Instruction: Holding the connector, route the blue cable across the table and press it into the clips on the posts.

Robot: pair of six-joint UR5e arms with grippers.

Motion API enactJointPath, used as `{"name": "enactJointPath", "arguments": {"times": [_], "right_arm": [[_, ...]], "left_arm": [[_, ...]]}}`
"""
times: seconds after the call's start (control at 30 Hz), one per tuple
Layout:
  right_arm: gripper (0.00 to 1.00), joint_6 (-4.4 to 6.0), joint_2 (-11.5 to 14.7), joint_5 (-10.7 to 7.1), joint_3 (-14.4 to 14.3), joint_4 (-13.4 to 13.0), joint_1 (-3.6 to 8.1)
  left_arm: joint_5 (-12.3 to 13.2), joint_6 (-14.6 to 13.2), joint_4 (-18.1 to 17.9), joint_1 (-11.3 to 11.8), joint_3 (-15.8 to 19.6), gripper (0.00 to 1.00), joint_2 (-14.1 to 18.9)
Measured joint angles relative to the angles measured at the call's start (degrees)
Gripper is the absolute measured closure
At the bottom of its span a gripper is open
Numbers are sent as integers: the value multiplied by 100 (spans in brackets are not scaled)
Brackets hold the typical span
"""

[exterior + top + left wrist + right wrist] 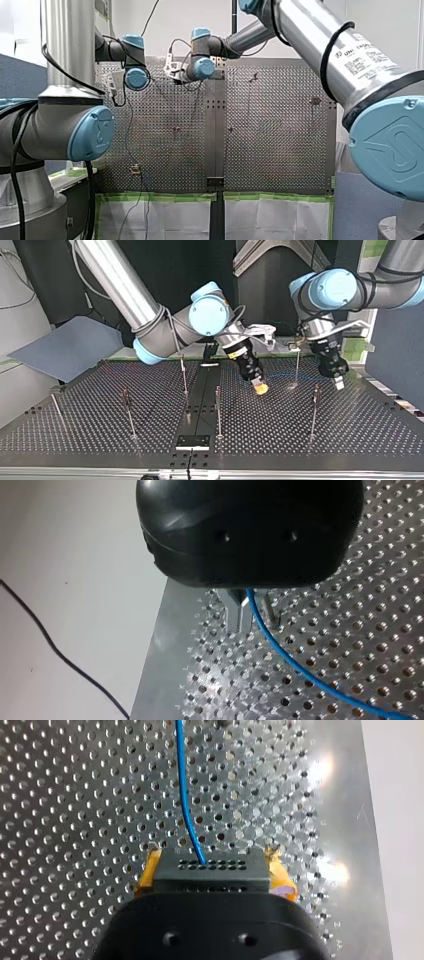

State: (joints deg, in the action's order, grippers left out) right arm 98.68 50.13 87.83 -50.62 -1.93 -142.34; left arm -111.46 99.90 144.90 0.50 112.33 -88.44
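Observation:
In the right wrist view my right gripper (212,876) is shut on a black connector (210,869), its yellow pads (146,876) at both sides. The blue cable (184,795) leaves the connector and runs ahead over the perforated table (75,795). In the left wrist view my left gripper (248,622) has its metal fingers (235,616) shut on the blue cable (287,657), close above the table near its edge. In the top view my right gripper (260,386) hangs tilted near the middle. My left gripper (338,381) is further right, with a faint stretch of blue cable (281,375) between them.
Several thin posts stand on the table, among them one (297,365) between the grippers, one (218,410) at the middle and one (314,410) at the right. A black plate (192,441) lies at the near edge. A grey-blue sheet (65,347) lies beyond the table's left.

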Motion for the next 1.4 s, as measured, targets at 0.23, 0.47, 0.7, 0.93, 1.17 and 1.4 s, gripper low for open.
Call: {"name": "enactJointPath", "arguments": {"times": [0.23,0.47,0.7,0.93,1.17,1.4], "right_arm": [[100,28,-94,10,379,93,-53],[100,85,-126,15,727,120,-21],[100,92,-156,16,1098,131,-2],[100,92,-245,39,1355,207,-7],[100,92,-388,146,1374,270,-13],[100,99,-526,264,1374,287,-4]], "left_arm": [[99,17,36,159,-85,100,-12],[319,59,-6,307,-169,100,-137],[546,148,-162,454,-284,100,-332],[803,256,-265,618,-334,100,-364],[1115,316,-320,696,-376,100,-598],[1427,403,-515,764,-511,100,-890]]}}
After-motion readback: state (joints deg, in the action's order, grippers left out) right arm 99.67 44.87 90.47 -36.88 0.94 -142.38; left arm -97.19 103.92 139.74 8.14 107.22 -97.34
